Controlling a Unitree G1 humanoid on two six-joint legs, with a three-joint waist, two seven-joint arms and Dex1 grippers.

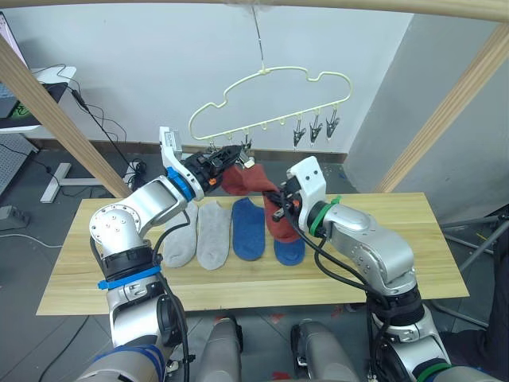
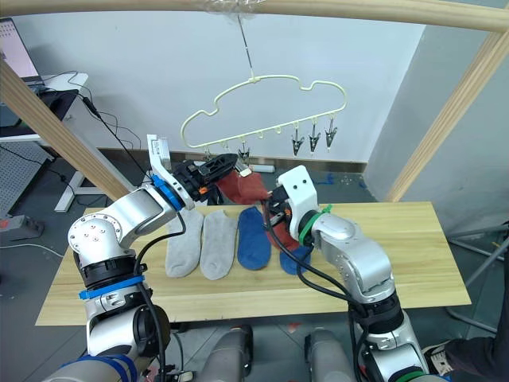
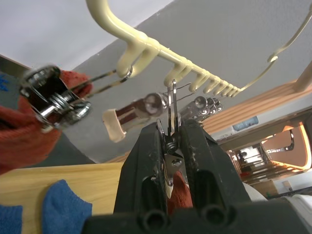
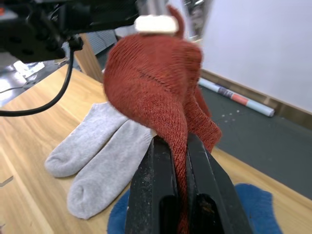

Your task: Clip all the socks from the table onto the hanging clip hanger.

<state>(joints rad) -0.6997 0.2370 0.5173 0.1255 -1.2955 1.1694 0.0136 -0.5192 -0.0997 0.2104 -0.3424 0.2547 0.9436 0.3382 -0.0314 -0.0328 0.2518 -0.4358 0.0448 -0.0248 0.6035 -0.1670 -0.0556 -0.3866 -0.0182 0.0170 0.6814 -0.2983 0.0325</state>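
Rust red sock point(image 1: 253, 185) soft, light, floppy; hangs between grippers under clip hanger point(image 1: 270, 103). Right gripper point(image 4: 178, 161) pinching sock body. Left gripper point(image 3: 169, 141) pressed on metal clip point(image 3: 168, 146). Best hold near cuff edge.

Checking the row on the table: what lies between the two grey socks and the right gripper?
One blue sock lies flat there, beside the grey socks, short of the right gripper, as the left eye view shows.

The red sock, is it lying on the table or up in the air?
Up in the air. The red sock hangs between the hanger's clips and the right hand, whose fingers pinch it, above the table.
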